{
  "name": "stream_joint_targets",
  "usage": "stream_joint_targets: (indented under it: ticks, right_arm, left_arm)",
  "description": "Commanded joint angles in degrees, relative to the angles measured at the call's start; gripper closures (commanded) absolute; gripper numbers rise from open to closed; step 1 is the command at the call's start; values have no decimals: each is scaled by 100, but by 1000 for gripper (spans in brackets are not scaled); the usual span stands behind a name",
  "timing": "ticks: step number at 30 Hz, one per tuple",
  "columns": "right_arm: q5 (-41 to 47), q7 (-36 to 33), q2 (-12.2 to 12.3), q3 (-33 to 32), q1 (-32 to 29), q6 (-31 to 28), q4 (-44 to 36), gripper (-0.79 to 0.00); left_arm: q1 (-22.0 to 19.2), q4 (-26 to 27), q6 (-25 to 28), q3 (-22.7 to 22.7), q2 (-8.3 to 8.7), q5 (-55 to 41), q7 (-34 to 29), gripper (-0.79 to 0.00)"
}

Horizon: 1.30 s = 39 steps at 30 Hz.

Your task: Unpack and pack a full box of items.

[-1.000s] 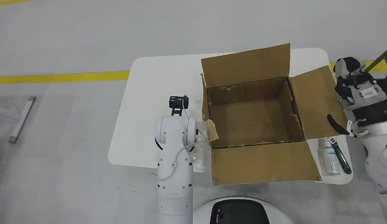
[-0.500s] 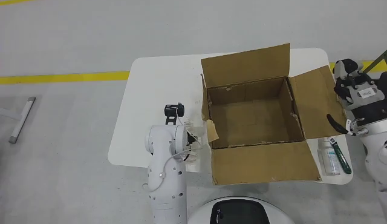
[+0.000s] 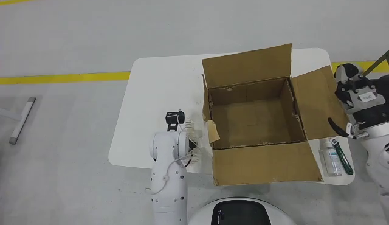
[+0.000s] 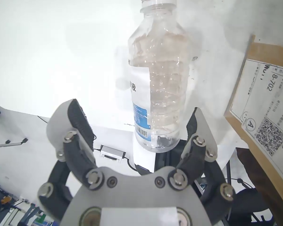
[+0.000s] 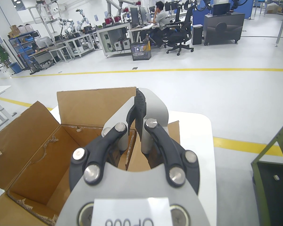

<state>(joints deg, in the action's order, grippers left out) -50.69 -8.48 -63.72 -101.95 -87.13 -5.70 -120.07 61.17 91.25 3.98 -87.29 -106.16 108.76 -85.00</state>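
Observation:
An open cardboard box (image 3: 255, 114) stands on the white table (image 3: 152, 91) with its flaps spread and its inside bare. A clear plastic bottle (image 4: 159, 71) with a white cap lies on the table beside the box's labelled flap (image 4: 266, 109). My left gripper (image 4: 136, 116) is open, with its fingers on either side of the bottle's base. The left arm (image 3: 173, 149) is over the table just left of the box. My right gripper (image 5: 138, 105) is shut on nothing and hangs above the box's right flap (image 3: 319, 100).
A second small clear bottle (image 3: 331, 157) and a green-handled tool (image 3: 344, 158) lie at the table's front right corner, close to the right arm (image 3: 364, 103). The table's left part is bare. Yellow floor lines run behind it.
The left arm has drawn back a little toward the table's near edge, swinging left and then partway back. The right arm has hardly moved.

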Motion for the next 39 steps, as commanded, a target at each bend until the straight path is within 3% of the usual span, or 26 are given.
stream_joint_targets:
  ticks: [1,7,9,14,15,16,17,23,28,31,32,35,39]
  right_arm:
    - [-23,11,-4,2,-16,-2,8,0]
    - [-79,6,-16,-4,-46,7,-12,0]
    - [-87,6,-19,-15,-47,4,-9,0]
    - [-97,-5,-27,-41,-43,-9,2,0]
    - [-105,-14,-29,-43,-44,-8,-2,0]
    - [-105,-19,-30,-43,-44,-15,-4,0]
    - [-104,-20,-32,-45,-43,-21,-2,0]
    - [-139,-49,-41,-45,-44,-37,6,0]
    - [-170,-71,-50,-15,-18,-25,12,0]
    - [-188,-92,-55,-6,-5,-16,8,0]
    - [-192,-96,-56,-5,-2,-15,7,0]
    - [-214,-106,-61,-2,2,-1,5,0]
    - [-231,-123,-68,-4,10,21,-7,0]
  left_arm:
    - [-64,-68,-76,-10,5,-48,3,-785]
    - [-251,-335,-235,-139,37,-332,15,-785]
    - [-311,-402,-310,-184,48,-412,39,-708]
    - [-385,-459,-371,-345,76,-881,94,-699]
    - [-399,-463,-385,-390,86,-941,78,-646]
    - [-415,-483,-422,-435,99,-949,62,-462]
    - [-439,-513,-453,-471,108,-993,27,-336]
    - [-487,-574,-445,-525,171,-974,50,-489]
    - [-487,-655,-411,-469,207,-1018,55,-517]
    - [-505,-701,-415,-444,227,-1053,23,-619]
    - [-516,-712,-417,-437,235,-1059,7,-705]
    - [-534,-735,-407,-422,257,-1088,-14,-720]
    - [-554,-770,-424,-410,288,-1119,-33,-683]
